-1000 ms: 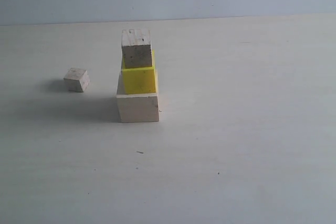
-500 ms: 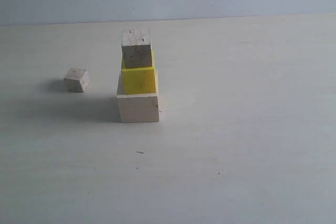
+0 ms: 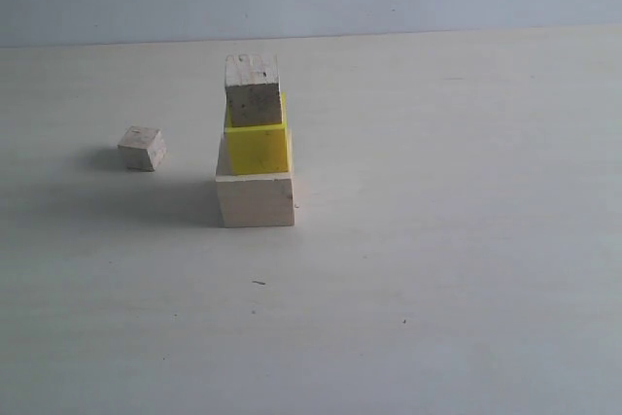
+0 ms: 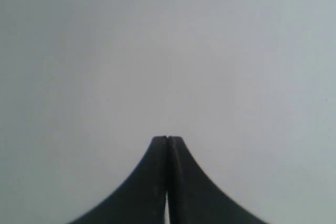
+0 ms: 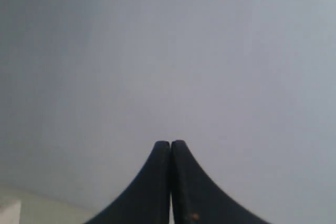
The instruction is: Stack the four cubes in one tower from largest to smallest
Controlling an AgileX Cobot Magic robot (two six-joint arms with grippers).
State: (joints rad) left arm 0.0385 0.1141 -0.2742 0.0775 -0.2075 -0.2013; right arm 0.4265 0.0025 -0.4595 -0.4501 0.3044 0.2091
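Pale table (image 3: 437, 240) holds a three-cube tower (image 3: 255, 143) with a small speckled wooden cube (image 3: 143, 148) at its nine o'clock, while the black left gripper (image 4: 167, 139) and right gripper (image 5: 171, 142) are squeezed tight, empty.

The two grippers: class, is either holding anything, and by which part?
Nothing is held: the black left gripper and black right gripper are both shut and empty.

Pale cube (image 3: 255, 199), yellow cube (image 3: 259, 148), speckled cube (image 3: 254, 89) stacked; smaller cube (image 3: 142, 148) apart.
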